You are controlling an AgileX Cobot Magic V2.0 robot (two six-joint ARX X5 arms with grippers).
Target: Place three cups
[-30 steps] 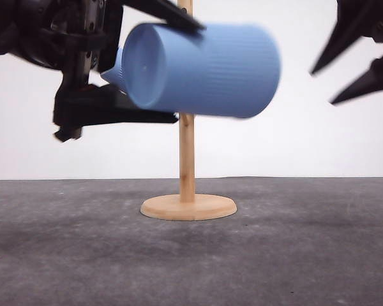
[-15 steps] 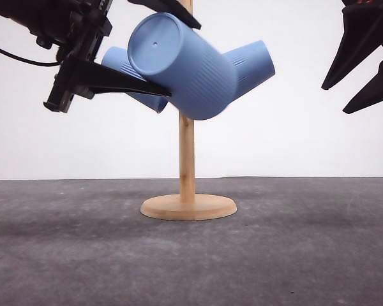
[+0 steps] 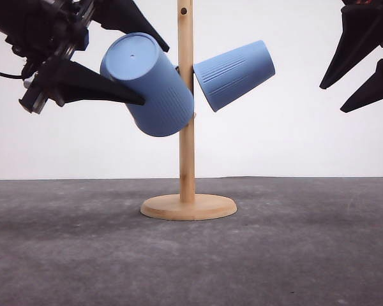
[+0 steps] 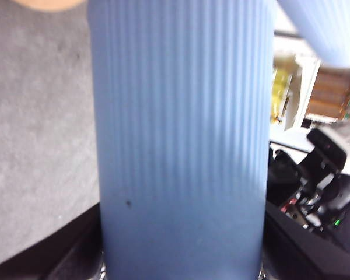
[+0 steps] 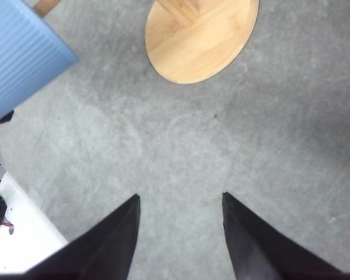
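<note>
Since half a second earlier, the held cup (image 3: 148, 86) has been swung leftward and down off the front of the stand, so that its mouth now meets the wooden post (image 3: 186, 127) at about mid-height, its flat base tipped up and to the left. It is gripped by the left gripper (image 3: 137, 70), whose dark fingers are seen above and below its ribbed wall; in the left wrist view the same cup (image 4: 181, 146) is shown clamped between them. A second cup (image 3: 233, 74) is already hung on the far side of the post, mouth inward and base raised to the right; a third cup cannot be made out here. The right gripper (image 3: 345, 80) is held high at the right, spread open and empty, well apart from the stand, and its two fingertips are seen parted over the grey table (image 5: 181, 140) near the round wooden base (image 5: 201, 38). The step in hand is judged to be the seating of this cup on a peg hidden behind it. For that to be done well, the mouth should be slid fully over the peg along the peg's own slant, and the grip released only once the cup's weight is borne, lest the light stand be nudged or the hung cup knocked.
</note>
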